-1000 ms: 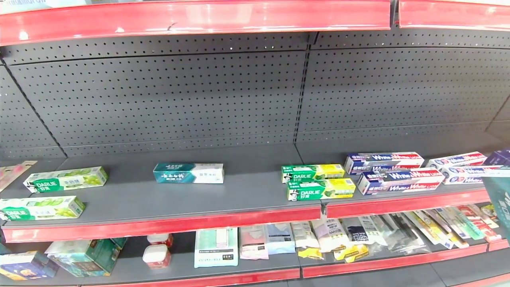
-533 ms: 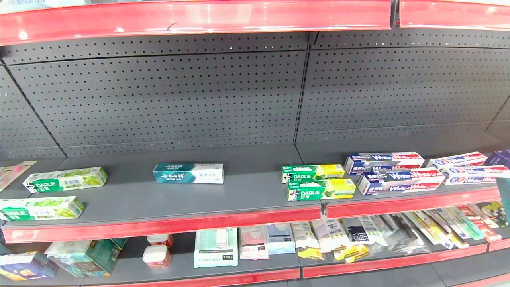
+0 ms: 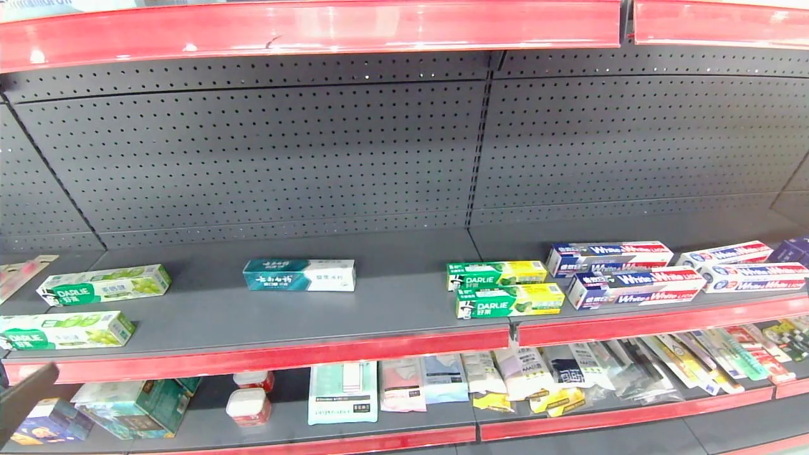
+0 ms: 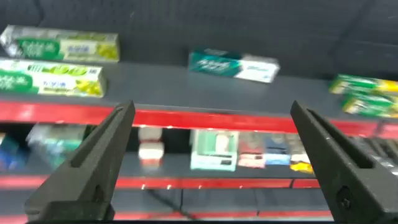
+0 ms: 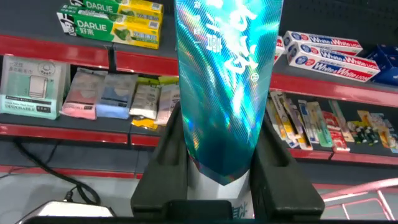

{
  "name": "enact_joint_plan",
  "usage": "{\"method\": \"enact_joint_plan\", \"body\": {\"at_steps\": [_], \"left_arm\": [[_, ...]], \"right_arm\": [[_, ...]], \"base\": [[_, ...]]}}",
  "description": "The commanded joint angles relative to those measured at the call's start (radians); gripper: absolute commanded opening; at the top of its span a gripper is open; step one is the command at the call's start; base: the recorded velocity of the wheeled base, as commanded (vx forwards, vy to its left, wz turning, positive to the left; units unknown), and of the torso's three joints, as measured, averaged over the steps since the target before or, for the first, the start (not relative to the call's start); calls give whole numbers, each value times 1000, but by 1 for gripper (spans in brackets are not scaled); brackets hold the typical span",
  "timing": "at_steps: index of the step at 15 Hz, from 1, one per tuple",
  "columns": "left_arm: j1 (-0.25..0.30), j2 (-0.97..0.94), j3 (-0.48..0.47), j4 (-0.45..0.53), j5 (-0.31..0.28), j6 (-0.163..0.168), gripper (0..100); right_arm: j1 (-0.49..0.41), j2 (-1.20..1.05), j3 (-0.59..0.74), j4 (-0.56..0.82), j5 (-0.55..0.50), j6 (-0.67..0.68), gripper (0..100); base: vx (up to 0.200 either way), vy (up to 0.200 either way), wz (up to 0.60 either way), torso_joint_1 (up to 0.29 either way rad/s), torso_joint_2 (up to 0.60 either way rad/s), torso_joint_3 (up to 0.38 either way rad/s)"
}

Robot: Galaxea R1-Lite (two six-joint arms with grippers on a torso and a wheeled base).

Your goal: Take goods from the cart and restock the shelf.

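Where pegboard [image 3: 253,158] backs it, the grey shelf [image 3: 392,300] carries toothpaste boxes [image 3: 299,274].

on the middle shelf [image 3: 253,316], the rear left box [image 3: 104,284] lies behind the front left box [image 3: 66,330] at the left end. a single box [image 3: 299,274] lies near the centre, well apart from both. to its right sits the centre-right pair [image 3: 509,299], one behind the other, with the right-hand boxes [image 3: 635,285] just beside them. on the lower shelf [image 3: 411,436] below, cartons [image 3: 136,404] lie at the left, then jars [image 3: 249,406], then packets [image 3: 342,392] in a row. the held box [image 5: 227,81] sits between the fingers of the right gripper [image 5: 221,155], before the shelves.
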Motion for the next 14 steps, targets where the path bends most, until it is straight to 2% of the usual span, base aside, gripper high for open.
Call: {"method": "enact_joint_plan", "body": {"at_steps": [1,2,4,5,6,8,10,14], "left_arm": [[1,465,-52,-161,113,-42,100],[-17,714,-21,-436,129,-35,100],[-60,899,-52,-608,132,-34,100],[-69,938,-66,-635,132,-34,100],[-82,1067,-145,-683,133,-22,100],[-83,1203,-286,-687,135,-9,100],[-106,1283,-374,-689,123,-16,100],[-165,1349,-403,-723,63,-12,100]], "right_arm": [[0,13,-4,0,0,-2,0],[0,71,-72,0,5,-6,0],[9,122,-124,0,11,-8,0],[10,128,-130,0,12,-8,0],[15,149,-142,0,16,-8,0],[27,158,-159,0,17,-9,0],[42,160,-159,0,17,-12,0],[42,157,-131,0,17,-12,0]], "base": [[0,0,0,0,0,0],[0,0,0,0,0,0],[0,0,0,0,0,0],[0,0,0,0,0,0],[0,0,0,0,0,0],[0,0,0,0,0,0],[0,0,0,0,0,0],[0,0,0,0,0,0]]}}
